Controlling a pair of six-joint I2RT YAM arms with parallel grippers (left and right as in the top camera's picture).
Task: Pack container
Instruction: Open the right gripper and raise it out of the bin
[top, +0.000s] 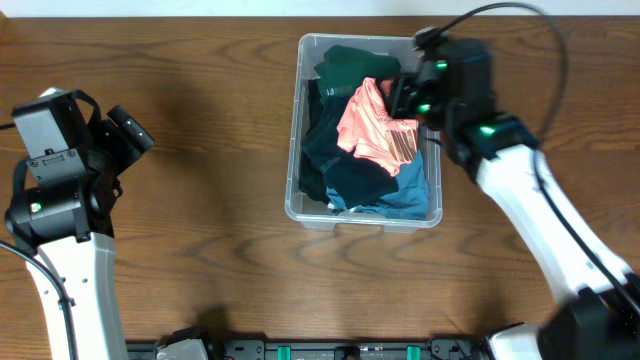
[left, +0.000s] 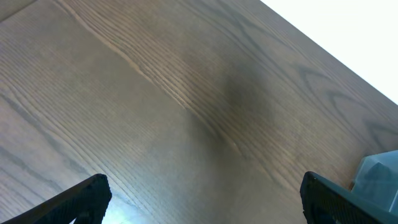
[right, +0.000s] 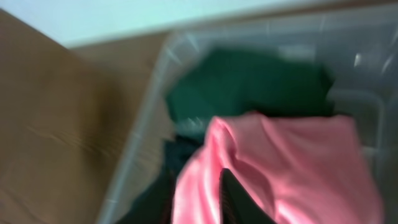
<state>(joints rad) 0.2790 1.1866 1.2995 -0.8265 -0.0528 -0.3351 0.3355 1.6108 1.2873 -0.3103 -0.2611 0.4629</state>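
the container (top: 297, 130) is sitting by the far edge of the table (top: 200, 230), holding a green garment (top: 350, 62), a pink garment (top: 372, 130) on top, navy cloth (top: 322, 150) and blue cloth (top: 408, 192). the right gripper (top: 405, 100) is hovering over the pink garment, nearly closed; the left gripper (top: 130, 128) is hanging wide open, empty, near the left edge
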